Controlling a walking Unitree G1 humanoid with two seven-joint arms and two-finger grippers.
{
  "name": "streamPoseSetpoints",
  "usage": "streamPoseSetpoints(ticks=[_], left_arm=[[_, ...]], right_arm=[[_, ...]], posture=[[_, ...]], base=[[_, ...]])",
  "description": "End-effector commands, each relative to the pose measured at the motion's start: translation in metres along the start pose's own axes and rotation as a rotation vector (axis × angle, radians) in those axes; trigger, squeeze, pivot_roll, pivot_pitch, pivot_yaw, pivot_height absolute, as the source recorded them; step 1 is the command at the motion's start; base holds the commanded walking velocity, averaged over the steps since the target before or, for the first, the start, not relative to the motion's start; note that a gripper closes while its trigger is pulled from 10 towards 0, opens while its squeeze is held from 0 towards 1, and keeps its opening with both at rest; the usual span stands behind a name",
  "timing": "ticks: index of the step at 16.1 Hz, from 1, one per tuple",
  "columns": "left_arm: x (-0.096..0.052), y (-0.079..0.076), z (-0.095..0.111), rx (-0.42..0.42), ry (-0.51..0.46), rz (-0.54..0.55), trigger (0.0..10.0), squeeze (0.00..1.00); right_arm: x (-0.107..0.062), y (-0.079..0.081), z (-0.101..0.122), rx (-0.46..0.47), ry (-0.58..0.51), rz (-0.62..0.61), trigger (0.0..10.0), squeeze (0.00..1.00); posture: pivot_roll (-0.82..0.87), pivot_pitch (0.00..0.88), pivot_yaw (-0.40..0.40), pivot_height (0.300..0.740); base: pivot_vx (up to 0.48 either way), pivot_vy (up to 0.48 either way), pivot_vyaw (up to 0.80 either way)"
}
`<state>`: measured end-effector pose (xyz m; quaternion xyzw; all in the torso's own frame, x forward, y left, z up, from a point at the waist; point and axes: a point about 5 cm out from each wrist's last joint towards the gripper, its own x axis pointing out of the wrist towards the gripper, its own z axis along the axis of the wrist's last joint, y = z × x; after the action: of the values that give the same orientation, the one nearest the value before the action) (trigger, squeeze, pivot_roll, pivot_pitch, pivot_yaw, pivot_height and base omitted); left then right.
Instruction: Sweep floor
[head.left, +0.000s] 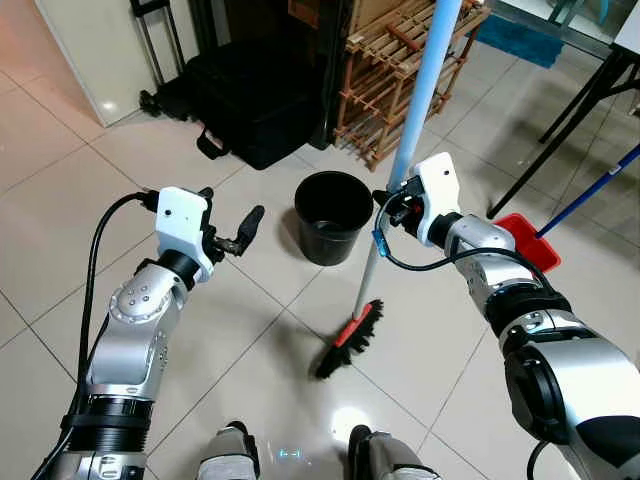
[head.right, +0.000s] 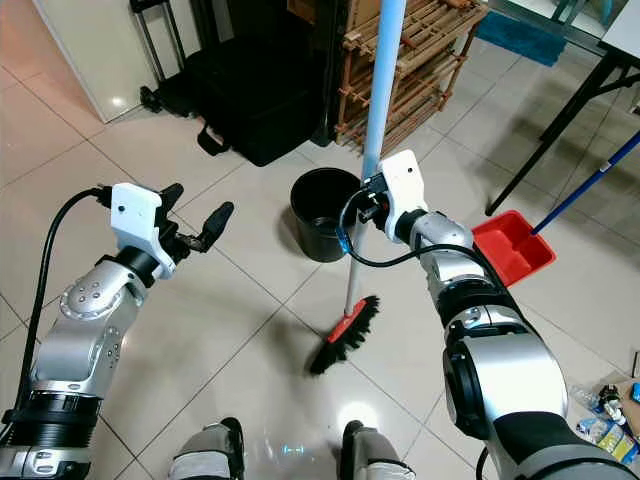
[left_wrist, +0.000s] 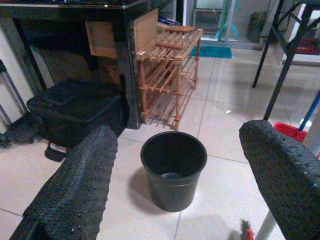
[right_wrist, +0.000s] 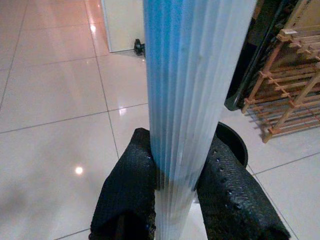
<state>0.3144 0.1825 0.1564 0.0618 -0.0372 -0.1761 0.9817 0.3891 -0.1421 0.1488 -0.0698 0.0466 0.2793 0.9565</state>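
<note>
Tiled floor (head.left: 60, 230); right fingers (right_wrist: 130, 195) pinching broom (head.left: 395, 210) handle; left fingers (left_wrist: 75, 190) spread.

Tiled home (wooden shoe rack (head.left: 400, 75), suitcase (head.left: 250, 95))

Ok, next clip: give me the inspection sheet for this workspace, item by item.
Surface: glossy beige tiled floor, no dirt visible.
Job's things: broom with a light blue handle, bristles on the tiles; red dustpan on the floor at the robot's right.
Clutter: black bucket ahead; litter at the far right.
End effectors: right end effector shut on the broom handle; left end effector open and holding nothing, aimed towards the bucket.
Cables: black cable looping along the left arm, another at the right wrist.
Surroundings: black bag, wooden rack, table legs, teal mat.
</note>
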Motion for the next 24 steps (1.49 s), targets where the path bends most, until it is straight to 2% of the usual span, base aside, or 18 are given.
streamPoseSetpoints(ticks=[1, 12, 22, 23, 24], left_arm=[[-0.001, -0.004, -0.002, 0.0, 0.013, -0.03, 10.0, 1.0], [-0.01, -0.006, -0.003, 0.007, 0.034, -0.069, 10.0, 1.0], [-0.013, -0.002, -0.005, 0.023, 0.041, -0.052, 10.0, 1.0], [-0.012, -0.001, -0.006, 0.032, 0.041, -0.032, 10.0, 0.0], [-0.012, -0.001, -0.007, 0.032, 0.042, -0.026, 10.0, 0.0]], right_arm=[[-0.001, -0.005, 0.007, -0.028, -0.024, 0.005, 10.0, 0.0], [-0.003, -0.004, 0.004, -0.043, -0.008, 0.033, 10.0, 0.0], [-0.003, -0.002, 0.0, -0.045, -0.001, 0.043, 10.0, 0.0], [-0.003, -0.001, 0.0, -0.046, 0.002, 0.048, 10.0, 0.0], [-0.003, -0.001, -0.001, -0.047, 0.004, 0.053, 10.0, 0.0]], posture=[[0.06, 0.217, -0.056, 0.74], [0.07, 0.183, -0.055, 0.74], [0.08, 0.156, -0.05, 0.74], [0.08, 0.156, -0.052, 0.74], [0.08, 0.163, -0.056, 0.74]], base=[[0.0, 0.0, 0.0], [0.0, 0.0, 0.0], [0.0, 0.0, 0.0], [0.0, 0.0, 0.0], [0.0, 0.0, 0.0]])
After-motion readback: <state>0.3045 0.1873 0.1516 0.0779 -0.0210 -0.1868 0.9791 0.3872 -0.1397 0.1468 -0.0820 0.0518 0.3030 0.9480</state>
